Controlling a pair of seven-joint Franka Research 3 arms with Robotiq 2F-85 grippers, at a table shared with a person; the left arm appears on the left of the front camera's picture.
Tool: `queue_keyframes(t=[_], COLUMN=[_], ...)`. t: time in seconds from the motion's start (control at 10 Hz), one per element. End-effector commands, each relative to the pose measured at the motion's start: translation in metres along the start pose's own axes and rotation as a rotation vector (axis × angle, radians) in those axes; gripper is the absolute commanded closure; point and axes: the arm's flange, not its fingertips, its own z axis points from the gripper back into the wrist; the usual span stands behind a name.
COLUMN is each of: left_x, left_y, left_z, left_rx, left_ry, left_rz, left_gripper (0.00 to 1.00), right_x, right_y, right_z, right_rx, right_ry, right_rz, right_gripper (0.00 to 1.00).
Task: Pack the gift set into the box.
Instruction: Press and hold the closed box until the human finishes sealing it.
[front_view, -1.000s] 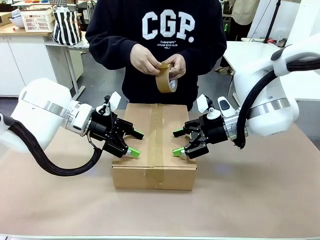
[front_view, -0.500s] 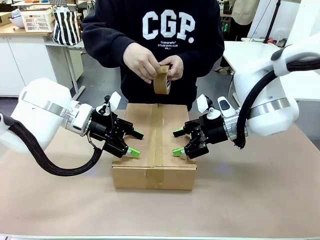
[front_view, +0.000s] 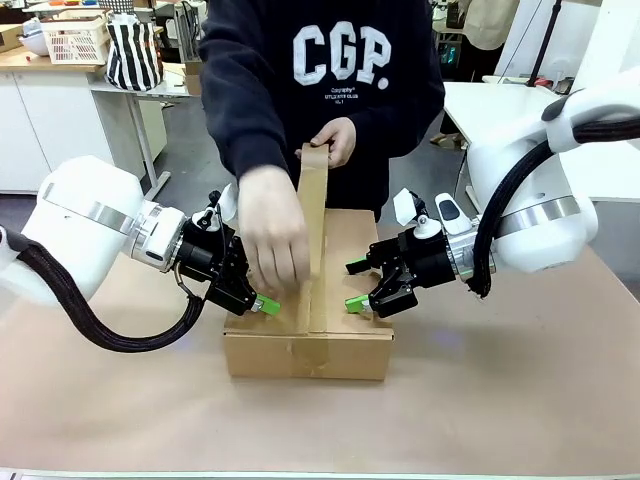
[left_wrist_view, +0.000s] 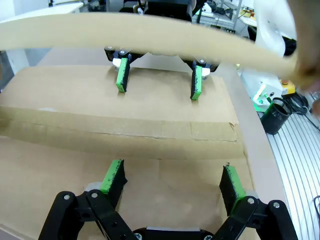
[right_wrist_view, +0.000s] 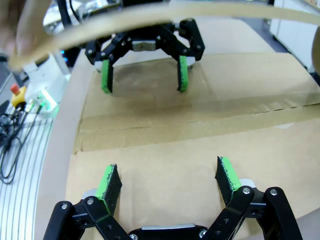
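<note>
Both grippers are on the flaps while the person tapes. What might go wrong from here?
1. The tape strip is stretched above the box, close to the left gripper; it may stick to a green pad.
2. The person's hand works right beside that gripper, so moving risks contact.
3. If the right gripper lifts, the flaps may spring open.

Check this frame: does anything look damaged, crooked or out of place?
Nothing stands out. The box sits square and closed, left gripper and right gripper open on its top, while the person's hand draws a straight tape strip down over the already taped seam.
</note>
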Motion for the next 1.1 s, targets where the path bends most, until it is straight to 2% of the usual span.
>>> queue_keyframes(t=[0.0, 1.0], left_x=[-0.0016, -0.0016], left_y=[-0.0003, -0.0003], left_z=[-0.0006, -0.0006], left_rx=[-0.002, -0.002], left_ry=[0.000, 0.000], left_rz=[0.003, 0.003], left_gripper=[0.00, 0.00], right_x=[-0.0021, -0.0021], right_y=[0.0016, 0.0016], right_z=[-0.0005, -0.0005], right_rx=[-0.009, -0.009], right_ry=[0.016, 0.016], right_rz=[0.003, 0.003], right_gripper=[0.00, 0.00])
